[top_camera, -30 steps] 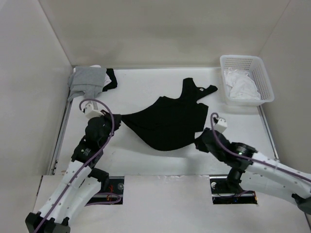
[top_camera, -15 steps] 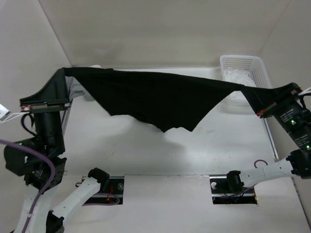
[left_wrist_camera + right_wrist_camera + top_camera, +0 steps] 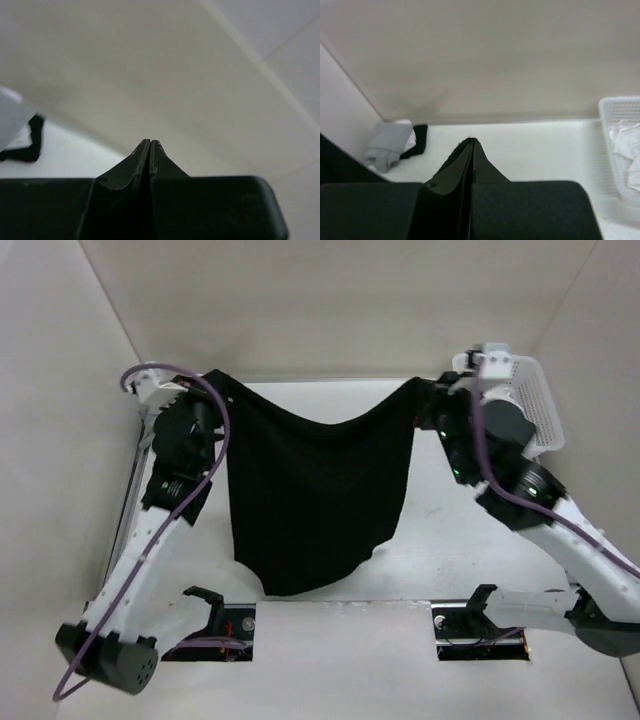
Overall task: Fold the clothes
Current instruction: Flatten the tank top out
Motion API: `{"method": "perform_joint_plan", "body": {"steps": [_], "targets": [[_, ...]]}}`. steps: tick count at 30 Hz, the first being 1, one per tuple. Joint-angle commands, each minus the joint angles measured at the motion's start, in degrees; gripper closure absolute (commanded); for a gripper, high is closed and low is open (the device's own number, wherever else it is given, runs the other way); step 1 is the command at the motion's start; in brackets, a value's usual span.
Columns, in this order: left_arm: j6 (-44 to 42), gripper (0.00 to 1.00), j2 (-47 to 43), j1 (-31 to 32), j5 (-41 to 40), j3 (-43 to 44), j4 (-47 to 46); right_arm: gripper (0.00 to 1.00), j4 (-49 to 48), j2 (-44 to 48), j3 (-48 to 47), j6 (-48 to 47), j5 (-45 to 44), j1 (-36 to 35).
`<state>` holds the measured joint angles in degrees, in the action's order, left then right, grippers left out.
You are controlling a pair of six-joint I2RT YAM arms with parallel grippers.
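The clothes (image 3: pixel 315 490), one black sleeveless garment, hang in the air as a wide sheet over the white table (image 3: pixel 450 540). The lowest edge reaches down toward the near edge of the table. My left gripper (image 3: pixel 213 383) is shut on the garment's upper left corner, high at the back left. At the back right my right gripper (image 3: pixel 428 390) is shut on the upper right corner. The top edge sags between them. In the left wrist view the fingers (image 3: pixel 150 142) are pressed together. In the right wrist view black fabric (image 3: pixel 465 143) peeks out at the closed gripper tips (image 3: pixel 472 142).
A white basket (image 3: pixel 538 400) stands at the back right beside the right arm, with a white cloth (image 3: pixel 627 145) in it. A light grey garment (image 3: pixel 390 142) and a dark item (image 3: pixel 420 137) lie in the back left corner. Walls close in on three sides.
The garment lay on the table a second ago with both grippers low at its edges. It was lifted and stretched wide; now both grippers are closer together at the back and it hangs.
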<state>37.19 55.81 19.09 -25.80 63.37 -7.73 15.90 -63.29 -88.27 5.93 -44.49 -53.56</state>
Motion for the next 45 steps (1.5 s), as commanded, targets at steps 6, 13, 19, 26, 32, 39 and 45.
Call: {"method": "perform_joint_plan", "body": {"steps": [6, 13, 19, 26, 32, 39, 45], "targets": [[7.37, 1.00, 24.04, -12.01, 11.81, 18.05, -2.13, 1.00, 1.39, -20.62, -12.49, 15.69, 35.34, 25.55], [7.02, 1.00, 32.52, -15.80, 15.43, 37.34, 1.49, 1.00, 14.93, -36.62, -52.39, 13.32, 36.67, 29.44], [5.27, 1.00, 31.38, -17.03, 15.43, 41.30, 1.05, 1.00, 20.31, -43.77, -68.71, 12.61, 37.37, 29.52], [3.07, 1.00, 26.64, -15.19, 14.47, 35.52, -1.14, 1.00, 15.85, -32.36, -45.03, 12.35, 36.58, 30.32], [3.50, 1.00, 14.44, -10.88, 9.73, 11.56, -6.41, 1.00, 4.95, -13.21, -7.08, 14.80, 35.79, 28.74], [7.98, 0.99, -15.33, -4.64, 0.76, -26.51, -2.41, 1.00, 2.11, 10.69, 30.22, 22.53, 32.63, 14.35], [11.50, 0.99, -40.85, -3.32, 2.50, -32.27, 24.31, 1.00, 13.25, 26.70, 48.61, 37.11, 31.40, -4.63]]}}
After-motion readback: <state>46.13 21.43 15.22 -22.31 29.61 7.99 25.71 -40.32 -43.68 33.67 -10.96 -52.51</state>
